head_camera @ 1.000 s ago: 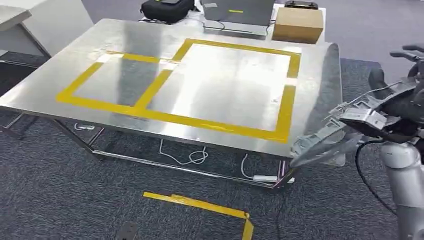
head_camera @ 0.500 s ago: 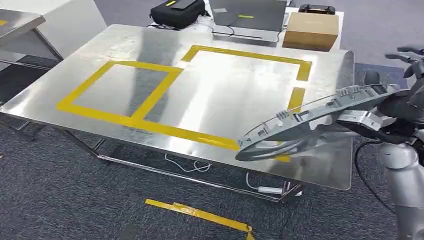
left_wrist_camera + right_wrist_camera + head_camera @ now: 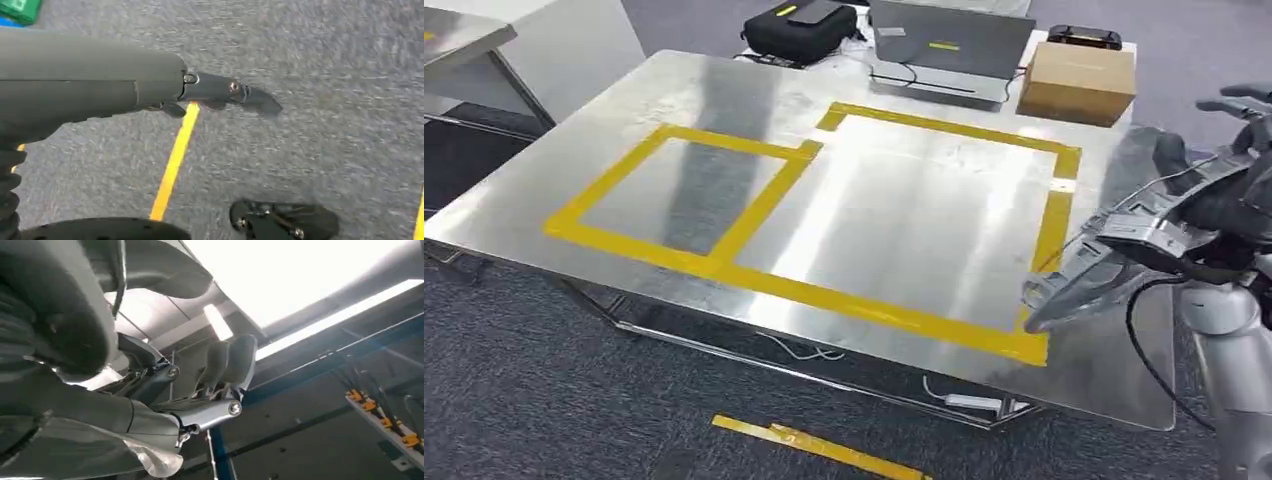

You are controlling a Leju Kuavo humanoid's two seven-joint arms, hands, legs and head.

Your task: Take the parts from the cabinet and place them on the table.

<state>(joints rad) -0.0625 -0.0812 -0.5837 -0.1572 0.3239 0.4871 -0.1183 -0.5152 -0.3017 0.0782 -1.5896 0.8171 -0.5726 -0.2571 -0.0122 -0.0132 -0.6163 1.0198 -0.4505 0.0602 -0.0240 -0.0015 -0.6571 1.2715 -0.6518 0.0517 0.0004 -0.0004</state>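
Part (image 3: 1114,255): grey curved piece, held over table's (image 3: 904,230) right edge.
Right hand (image 3: 1224,215): grasping part.
Left hand (image 3: 220,92): over carpet, holding nothing.
Writing: none legible.

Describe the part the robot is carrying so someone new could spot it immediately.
Start at the steel table with its yellow tape outlines, then go to its near right corner. There the right hand holds a curved grey plastic part, ribbed and clipped, unlike the boxy items at the far edge.

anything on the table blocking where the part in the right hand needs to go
Nothing visible does. The right robot hand holds the grey part over the steel table's near right corner, and the yellow-taped squares beside it are bare. The cardboard box sits beyond the far edge.
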